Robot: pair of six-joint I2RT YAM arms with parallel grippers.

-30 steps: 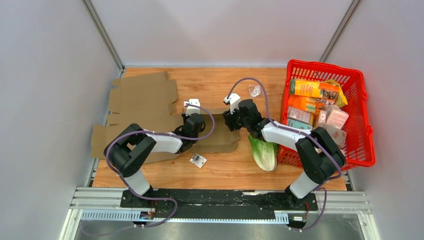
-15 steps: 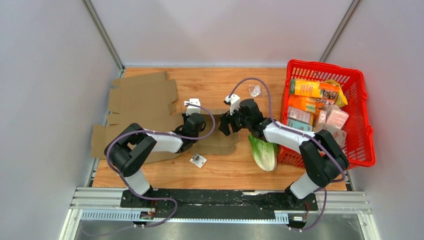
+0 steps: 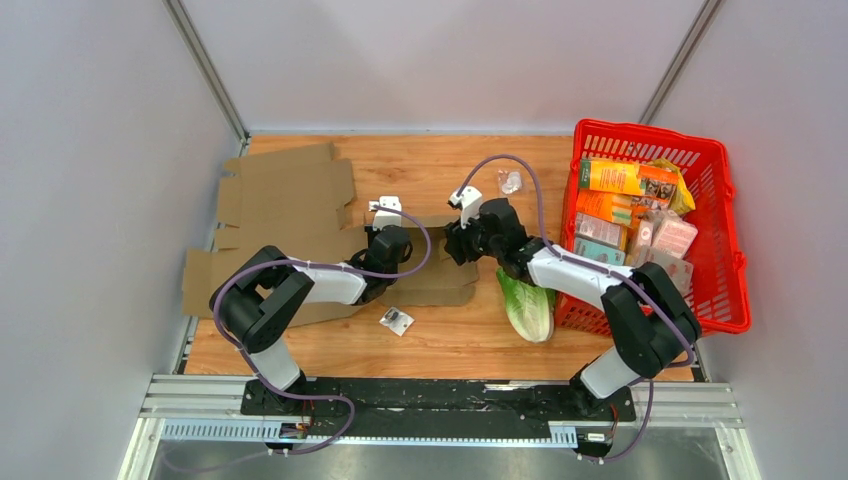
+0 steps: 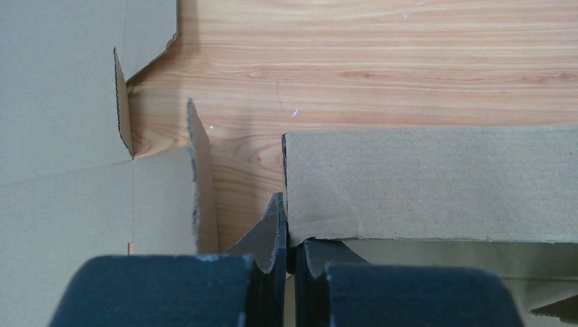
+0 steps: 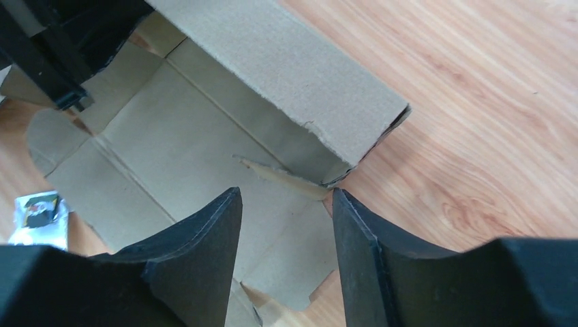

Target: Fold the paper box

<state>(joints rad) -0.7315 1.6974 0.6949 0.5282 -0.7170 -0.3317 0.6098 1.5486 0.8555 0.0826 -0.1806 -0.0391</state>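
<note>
Left gripper (image 4: pixel 286 248): jaws clenched and, going by the wrist view, pinching the near corner of the box's (image 4: pixel 422 180) raised long wall, which is doubled over on itself. Right gripper (image 5: pixel 286 204): jaws apart, nothing held, poised over the wall's other end, where a small torn tab (image 5: pixel 283 174) sticks out just ahead of the fingertips. The box lies mid-table (image 3: pixel 440 170) between the two arms, its base panel flat and its other flaps unfolded (the same sheet (image 3: pixel 285 200) runs on to the left, lying flat). Step in hand, as judged: forming the first side wall, with the left holding and the right about to work the end. The next move calls for the right jaws to close on or press that tab and turn it inward without tearing it further, while the left maintains its pinch.
</note>
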